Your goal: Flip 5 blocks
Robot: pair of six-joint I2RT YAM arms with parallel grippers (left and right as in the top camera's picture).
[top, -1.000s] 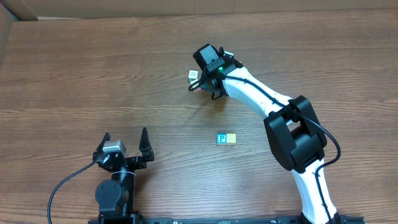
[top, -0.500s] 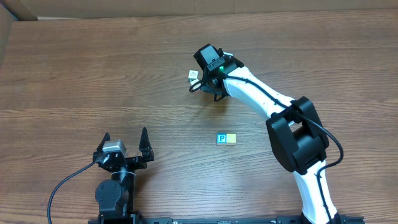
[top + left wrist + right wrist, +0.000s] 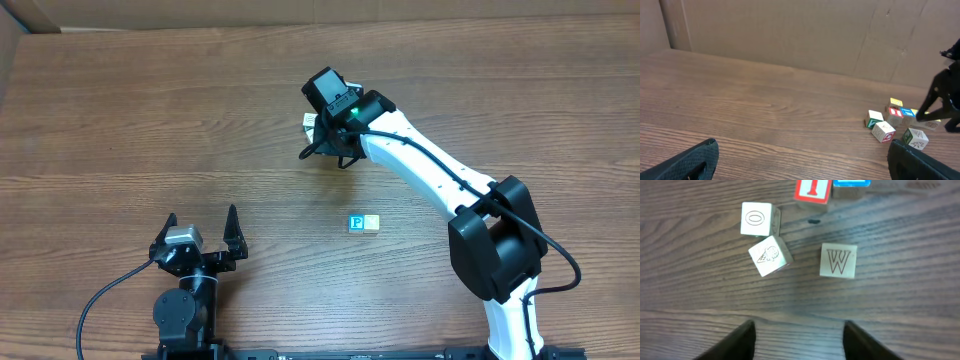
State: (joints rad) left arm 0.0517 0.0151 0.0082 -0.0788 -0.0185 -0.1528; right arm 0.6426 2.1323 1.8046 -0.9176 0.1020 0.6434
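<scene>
Three pale blocks lie just ahead of my right gripper in the right wrist view: an "O" block, a tilted ice-cream block and a "W" block. The gripper is open and holds nothing. At the top edge sit a red "I" cube and a blue-edged block. From overhead, the right gripper hangs over this cluster and hides most of it. A blue "P" block with a pale block beside it lies mid-table. My left gripper rests open near the front edge.
The left wrist view shows the cluster at far right, with a green-faced cube, a red-marked one and a yellow one. The right arm's dark fingers stand beside them. A cardboard wall backs the table.
The right gripper's jaws have spread wider and the arm has reached a little further left over the cluster. The left arm has not moved.
</scene>
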